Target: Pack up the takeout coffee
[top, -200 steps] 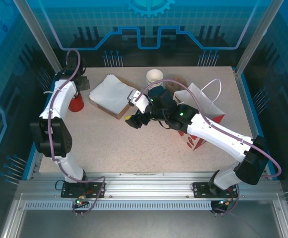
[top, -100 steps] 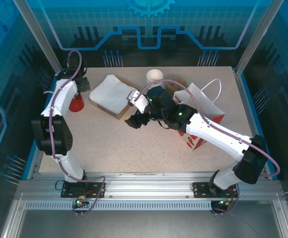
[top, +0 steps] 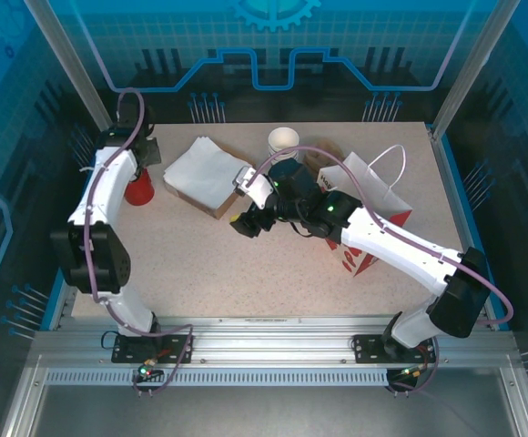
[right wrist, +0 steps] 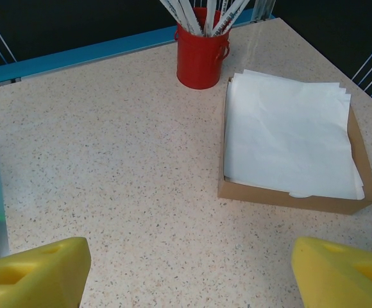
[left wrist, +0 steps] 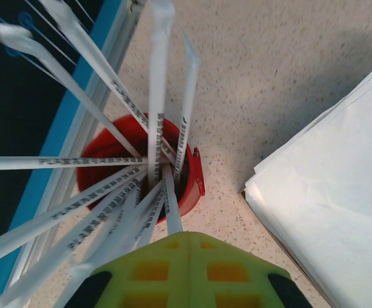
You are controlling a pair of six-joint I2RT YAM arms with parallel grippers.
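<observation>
A: Grabbing a straw, was it?
B: Looked so. L jaws were clamped on one straw (left wrist: pixel 171 208) in the red cup (left wrist: pixel 195 183), 10 o'clock on the surface (top: pixel 191 264). R jaws gaped wide, empty.
A: Coffee?
B: Prob. the white cup at the back, in plain view. Next: lift straw straight up, then to bag (top: pixel 373 196) at 3 o'clock.

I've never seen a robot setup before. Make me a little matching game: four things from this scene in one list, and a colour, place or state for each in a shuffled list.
Things:
1. straw pot
2. paper sheets
3. gift bag
4. right gripper

Descriptions:
A. open
B. white with red print
C. red
D. lying in the cardboard tray

Pairs: 1-C, 2-D, 3-B, 4-A
</observation>
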